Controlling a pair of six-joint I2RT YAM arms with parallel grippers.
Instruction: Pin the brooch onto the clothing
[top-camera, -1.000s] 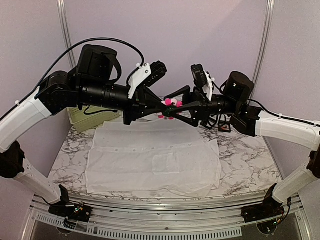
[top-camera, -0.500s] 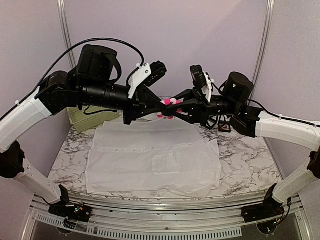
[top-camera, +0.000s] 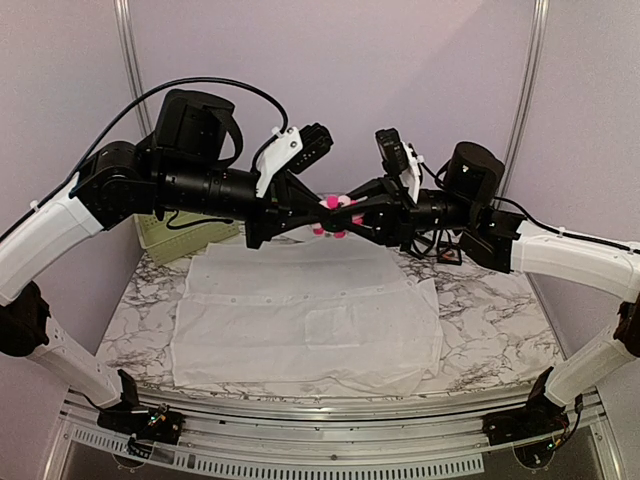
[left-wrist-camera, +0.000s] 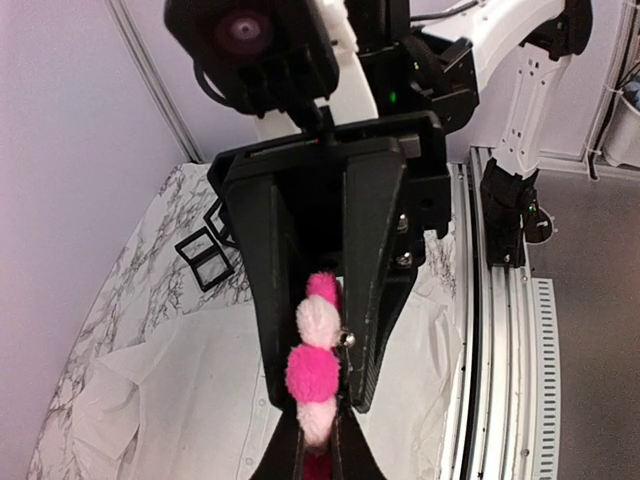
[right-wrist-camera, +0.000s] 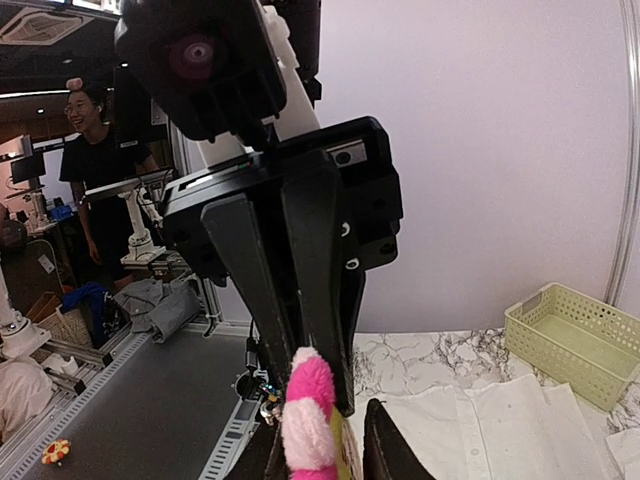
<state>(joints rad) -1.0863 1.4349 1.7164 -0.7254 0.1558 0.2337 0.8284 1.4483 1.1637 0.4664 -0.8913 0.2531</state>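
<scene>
Closing in from wide, the right gripper now stands partly open around the pink pom-pom brooch that the left gripper clamps tight, mid-air above the flat shirt, so steady both grippers while opening the pin.

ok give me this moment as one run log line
left tool: shut on brooch | right tool: jaws flanking brooch, grip unclear | brooch: in air over shirt | shirt: flat on table, unpinned

- Showing a marble-veined surface.
- Lying spread flat across its middle: the clothing.
- Sitting at the far left corner: a pale green basket.
- Resting at the far right: small black frames.
</scene>
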